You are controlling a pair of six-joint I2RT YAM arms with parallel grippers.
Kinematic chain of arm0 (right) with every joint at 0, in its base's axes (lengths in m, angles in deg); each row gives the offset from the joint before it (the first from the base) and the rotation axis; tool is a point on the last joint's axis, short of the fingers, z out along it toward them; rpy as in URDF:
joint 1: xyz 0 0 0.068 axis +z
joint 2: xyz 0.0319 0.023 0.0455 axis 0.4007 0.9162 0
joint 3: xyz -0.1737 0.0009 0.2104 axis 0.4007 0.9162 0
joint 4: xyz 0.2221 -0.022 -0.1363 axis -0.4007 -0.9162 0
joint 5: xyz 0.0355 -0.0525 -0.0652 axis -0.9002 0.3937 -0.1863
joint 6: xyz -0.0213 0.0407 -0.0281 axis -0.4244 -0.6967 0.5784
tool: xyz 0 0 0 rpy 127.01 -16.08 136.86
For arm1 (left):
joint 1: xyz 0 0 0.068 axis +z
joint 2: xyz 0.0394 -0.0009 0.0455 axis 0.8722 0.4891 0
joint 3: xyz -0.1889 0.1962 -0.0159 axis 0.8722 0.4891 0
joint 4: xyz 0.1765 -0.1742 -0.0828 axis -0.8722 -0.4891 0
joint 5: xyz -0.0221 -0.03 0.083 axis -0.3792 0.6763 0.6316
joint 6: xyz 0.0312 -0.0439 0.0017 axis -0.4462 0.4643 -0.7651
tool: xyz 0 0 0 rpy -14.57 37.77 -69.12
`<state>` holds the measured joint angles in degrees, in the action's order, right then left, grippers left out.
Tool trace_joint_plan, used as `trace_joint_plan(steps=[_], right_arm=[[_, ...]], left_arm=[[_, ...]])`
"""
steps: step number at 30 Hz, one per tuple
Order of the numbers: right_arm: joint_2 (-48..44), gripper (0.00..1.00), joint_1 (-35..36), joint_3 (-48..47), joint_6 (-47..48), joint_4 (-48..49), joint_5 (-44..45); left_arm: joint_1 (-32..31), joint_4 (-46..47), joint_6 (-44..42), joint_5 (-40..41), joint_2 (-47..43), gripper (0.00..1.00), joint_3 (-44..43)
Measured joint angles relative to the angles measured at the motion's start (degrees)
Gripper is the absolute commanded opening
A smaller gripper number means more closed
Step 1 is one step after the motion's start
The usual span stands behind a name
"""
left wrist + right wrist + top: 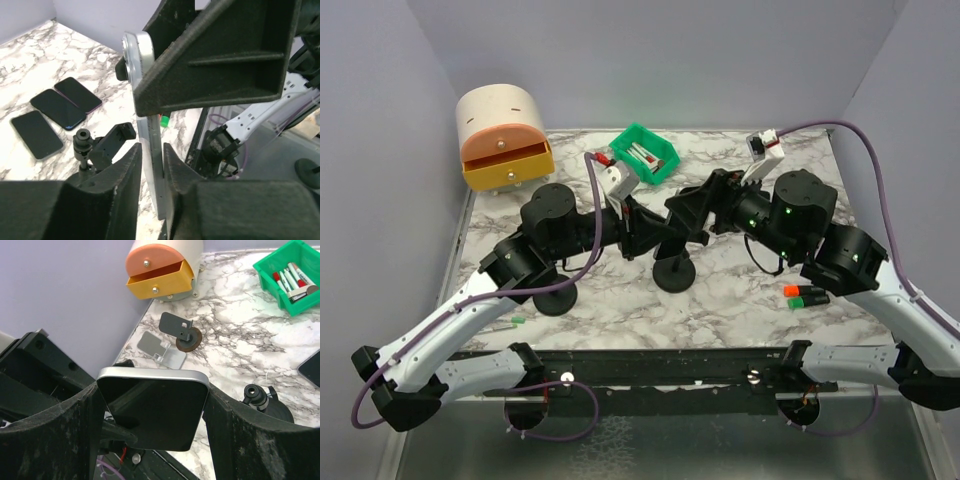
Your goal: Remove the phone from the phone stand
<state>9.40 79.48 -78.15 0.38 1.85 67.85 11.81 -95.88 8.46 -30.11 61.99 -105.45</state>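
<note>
Overhead view of a marble-patterned table (740,310), with the arm bases at 6 o'clock. Two black-and-white arms reaching inward, meeting at the table's centre above the round black base of the phone stand (673,272).

At that centre, held upright off the surface: the phone (152,415), silver-rimmed, dark screen facing the right wrist camera. Right gripper (152,405) clamped across the phone's width near its camera end, with thick black fingers (235,430) pressed to both long edges. Left gripper (152,170) closed on the same phone further down, shown edge-on in the left wrist view, with fingertips (127,185) against the front and back faces and only the thin silver edge between them.

Just beside the phone, at 9 o'clock in the left wrist view, a black clamp head (110,145) with a small knob. Probably the top of the stand, though any contact with the phone stays hidden behind the fingers.

Elsewhere on the table:
- At 10 o'clock, a cream drawer box (503,135), with its yellow drawer partly pulled out.
- At 12 o'clock, a green bin (645,152) of markers.
- At 4 o'clock, red and green pieces (805,295) lying side by side.
- At 8 o'clock, near the centre, a second round black base (556,298).
- In the left wrist view, three spare phones (57,109) lying flat in a row, screens dark.
- In the right wrist view, near the drawer box, a grey folding stand (162,350) and a dark disc stand (182,332).
</note>
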Motion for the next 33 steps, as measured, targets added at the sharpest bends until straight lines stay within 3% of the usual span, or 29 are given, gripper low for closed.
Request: trace_joint_plan(steps=[2, 4, 8, 11, 19, 29, 33], right_arm=[[0.3, 0.0, 0.0, -0.4, -0.3, -0.5, 0.4], [0.8, 0.0, 0.0, -0.6, -0.5, -0.9, 0.9], [1.5, 0.0, 0.0, -0.7, -1.0, -1.4, 1.7], [1.9, 0.0, 0.0, -0.7, -1.8, -1.7, 1.7], [2.4, 0.0, 0.0, -0.7, -4.6, -1.7, 3.1], [4.3, 0.0, 0.0, -2.6, -8.5, -1.6, 6.1], [5.5, 0.0, 0.0, -3.0, -9.9, -1.6, 6.4]], left_arm=[[-0.3, -0.7, -0.4, 0.4, 0.1, 0.12, -0.3], [-0.5, -1.3, -0.9, 1.1, 0.2, 0.13, -0.4], [-0.6, -2.2, -1.3, 1.9, 0.4, 0.35, -0.4], [-0.7, -2.8, -1.4, 2.3, 0.9, 0.39, -0.5], [-1.1, -3.5, -1.9, 5.9, 2.1, 0.22, -0.8], [-1.5, -3.5, -3.5, 9.7, 1.9, 0.26, -1.7], [-1.5, -3.6, -4.0, 10.6, 1.9, 0.19, -1.7]])
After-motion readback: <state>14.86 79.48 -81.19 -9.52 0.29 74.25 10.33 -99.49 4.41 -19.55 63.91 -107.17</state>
